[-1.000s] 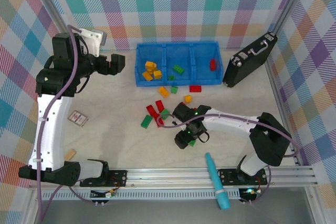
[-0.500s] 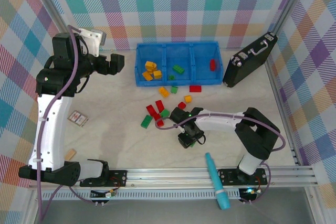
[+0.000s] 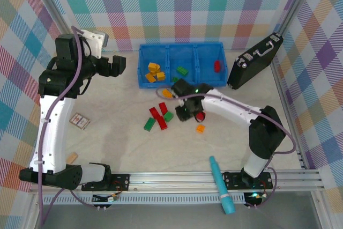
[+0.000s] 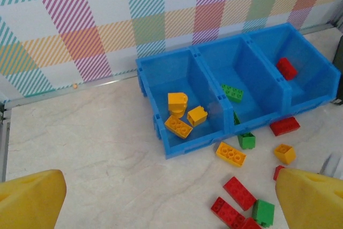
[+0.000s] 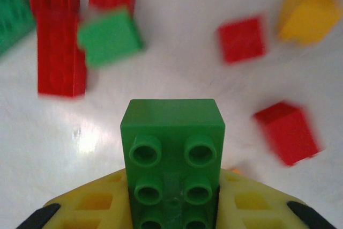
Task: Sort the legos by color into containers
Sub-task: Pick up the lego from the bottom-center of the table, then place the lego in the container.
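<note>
The right gripper [image 3: 186, 112] is clamped on a green brick [image 5: 172, 148]. In the right wrist view the brick sits between the yellow fingers [image 5: 96, 203] with its studs facing the camera. Seen from above, this gripper is in front of the middle compartment of the blue tray [image 3: 182, 84], over the loose bricks.

The left gripper [image 3: 120, 65] is held to the left of the tray with its jaws wide apart and nothing between them.

Inside the tray, the left compartment holds 3 yellow-orange bricks [image 4: 178, 126]. The middle compartment holds 2 green bricks [image 4: 232, 92] and the right compartment holds 1 red brick [image 4: 286, 68].

The other bricks lie on the table in front of the tray:
- a red brick [image 4: 284, 126] just in front of the tray's front wall
- a small green brick [image 4: 246, 140] beside it
- 2 orange bricks [image 4: 230, 154] a little nearer
- a cluster of red and green bricks [image 3: 161, 115] further forward
- 1 orange brick [image 3: 200, 128] on its own

A black case [image 3: 254, 63] stands to the right of the tray. A teal marker [image 3: 221, 186] lies well in front of the tray.
</note>
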Controlling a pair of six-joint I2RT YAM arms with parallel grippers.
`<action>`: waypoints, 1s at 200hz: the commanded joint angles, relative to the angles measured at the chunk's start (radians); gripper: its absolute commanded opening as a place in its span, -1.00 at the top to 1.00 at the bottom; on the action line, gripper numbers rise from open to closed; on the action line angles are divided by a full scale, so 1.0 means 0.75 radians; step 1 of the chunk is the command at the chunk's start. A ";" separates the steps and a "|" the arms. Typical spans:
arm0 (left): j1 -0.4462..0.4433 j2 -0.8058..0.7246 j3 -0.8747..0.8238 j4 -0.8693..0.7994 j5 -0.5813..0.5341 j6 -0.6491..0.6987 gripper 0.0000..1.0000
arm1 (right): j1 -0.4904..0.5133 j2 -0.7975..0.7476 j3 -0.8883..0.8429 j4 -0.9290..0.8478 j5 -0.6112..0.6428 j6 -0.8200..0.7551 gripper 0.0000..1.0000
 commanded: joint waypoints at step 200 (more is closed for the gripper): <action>0.013 0.002 -0.129 0.099 -0.043 0.051 -1.00 | -0.318 0.901 1.039 0.384 0.211 -0.282 0.21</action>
